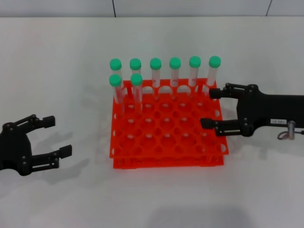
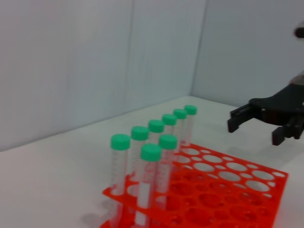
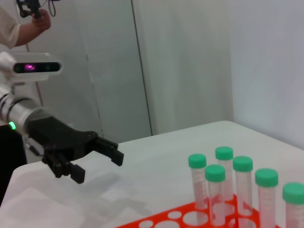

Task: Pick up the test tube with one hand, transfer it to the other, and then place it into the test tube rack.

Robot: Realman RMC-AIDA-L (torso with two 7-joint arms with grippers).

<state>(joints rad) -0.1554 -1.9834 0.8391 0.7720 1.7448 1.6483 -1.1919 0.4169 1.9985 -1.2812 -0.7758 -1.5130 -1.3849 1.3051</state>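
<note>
The orange test tube rack (image 1: 166, 161) stands mid-table. Several green-capped test tubes (image 1: 175, 71) stand upright in it: a full back row and two in the second row at the left. I cannot tell the task's tube from the others. My left gripper (image 1: 59, 136) is open and empty, low over the table to the left of the rack. My right gripper (image 1: 209, 108), with a white label, is open and empty at the rack's right edge, its far finger close to the back-right tube (image 1: 213, 71). The rack (image 2: 228, 190) and right gripper (image 2: 254, 130) show in the left wrist view.
The white table (image 1: 57, 71) runs to a pale wall at the back. The right wrist view shows the tubes (image 3: 215, 190), the left gripper (image 3: 97, 168), a camera head with a purple light (image 3: 35, 67) and a person's hand (image 3: 28, 21) behind.
</note>
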